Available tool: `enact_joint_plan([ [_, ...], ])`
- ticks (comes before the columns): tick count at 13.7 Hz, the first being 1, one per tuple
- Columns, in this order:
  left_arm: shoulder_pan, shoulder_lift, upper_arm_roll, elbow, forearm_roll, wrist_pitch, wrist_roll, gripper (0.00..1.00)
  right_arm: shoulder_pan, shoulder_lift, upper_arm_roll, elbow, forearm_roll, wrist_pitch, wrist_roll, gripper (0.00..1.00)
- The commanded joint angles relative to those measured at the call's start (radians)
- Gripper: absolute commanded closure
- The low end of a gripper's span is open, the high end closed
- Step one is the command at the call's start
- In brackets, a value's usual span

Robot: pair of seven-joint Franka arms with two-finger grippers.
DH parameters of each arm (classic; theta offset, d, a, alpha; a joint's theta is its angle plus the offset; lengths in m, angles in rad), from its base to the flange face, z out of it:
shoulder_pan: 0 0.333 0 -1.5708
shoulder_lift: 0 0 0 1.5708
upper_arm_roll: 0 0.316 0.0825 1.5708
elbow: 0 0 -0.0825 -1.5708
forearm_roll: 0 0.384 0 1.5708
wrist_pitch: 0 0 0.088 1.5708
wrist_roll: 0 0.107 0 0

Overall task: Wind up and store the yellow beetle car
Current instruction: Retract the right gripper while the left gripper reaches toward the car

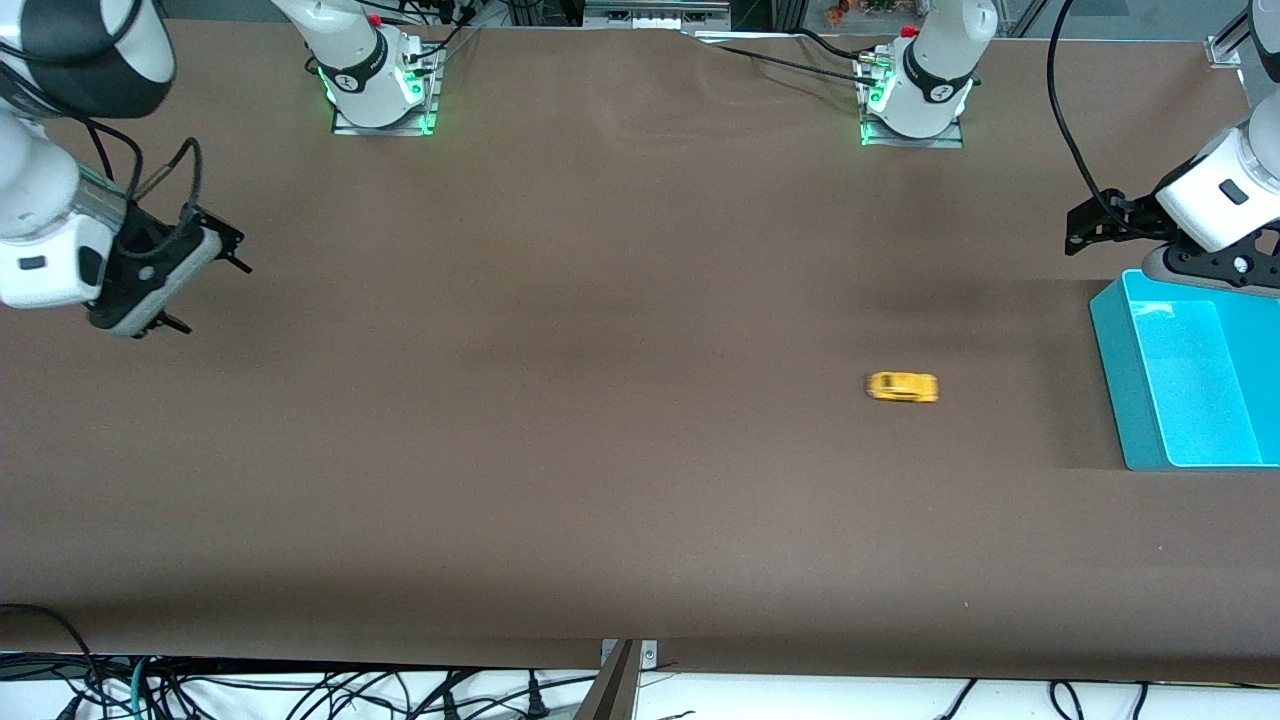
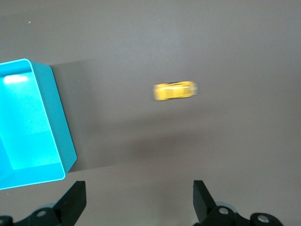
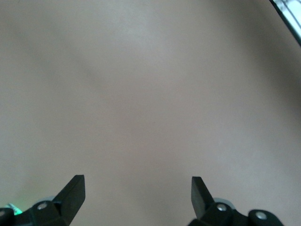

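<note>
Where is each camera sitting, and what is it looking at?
Front view: high across the table, facing both arms; shows the yellow beetle car, blue bin, the open left gripper and the open right gripper.
Left wrist view: on the left arm, looking down past its fingers at car and bin.
Right wrist view: on the right arm, fingers over bare table.
Shared: front and left wrist both show car and bin.

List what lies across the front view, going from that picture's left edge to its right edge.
Right gripper, open, over the bare brown table → small yellow beetle-shaped toy car, on the table → left gripper, open, over the table beside the bin → turquoise plastic bin at the left arm's end.
</note>
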Motion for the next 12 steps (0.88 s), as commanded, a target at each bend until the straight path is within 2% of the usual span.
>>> enact_joint_plan([
  [1,0.003,0.017,-0.002,0.034,0.0,-0.021,0.003,0.0,0.094,-0.044,-0.098,0.022,0.019,-0.092,0.28,0.0],
  [3,0.005,0.017,-0.002,0.034,0.0,-0.021,0.005,0.0,0.12,-0.068,-0.117,0.036,0.019,-0.111,0.462,0.0],
  [5,0.005,0.017,-0.002,0.034,0.0,-0.021,0.005,0.0,0.183,-0.096,-0.181,0.04,0.018,-0.117,0.573,0.0],
  [7,0.006,0.02,-0.001,0.034,0.0,-0.021,0.002,0.0,0.214,-0.116,-0.218,0.04,0.016,-0.12,0.617,0.0],
  [10,0.012,0.025,0.005,0.051,-0.003,-0.096,0.01,0.0,0.214,-0.116,-0.232,0.039,0.016,-0.12,0.62,0.0],
  [12,0.011,0.029,0.004,0.072,-0.003,-0.1,0.008,0.0,0.214,-0.117,-0.233,0.039,0.016,-0.12,0.641,0.0],
])
